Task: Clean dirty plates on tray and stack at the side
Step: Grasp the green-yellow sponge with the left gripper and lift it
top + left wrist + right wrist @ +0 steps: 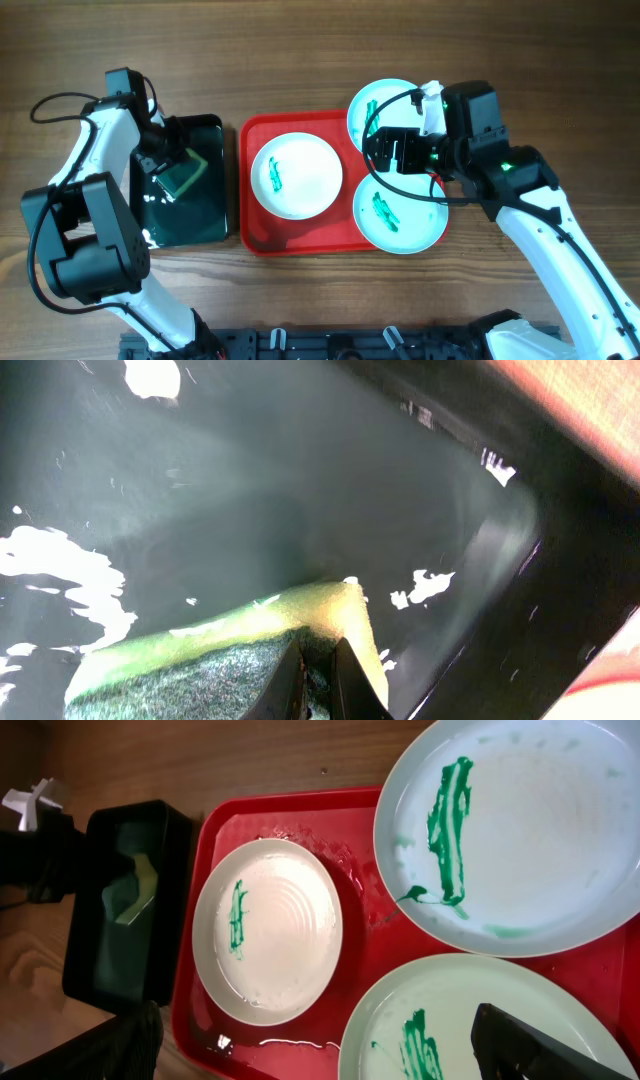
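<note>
The red tray [330,232] lies mid-desk [300,50] with all three plates on it. The cream plate [296,176] sits flat in the tray's 9 o'clock half, a short green smear [237,920] left of its centre, and wet streaks glint on the red floor around it. One mint plate [385,100] is at the tray's 1 o'clock corner, hanging out over the far rim, with a long smear down it. The other mint plate [400,215] fills the 4 o'clock corner, also smeared. The two mint plates are near each other, both just beside the cream one.

The right pincer [385,150] hangs released over the gap between the two mint plates, its jaws spread wide and holding nothing.

At the tray's 9 o'clock, just beside it, is a black tray [200,215]. Over it the left pincer [318,650] is clenched on nothing, its tips against a sponge [182,172], yellow with a green scrub face. Whether the sponge touches the glossy black floor cannot be told.
</note>
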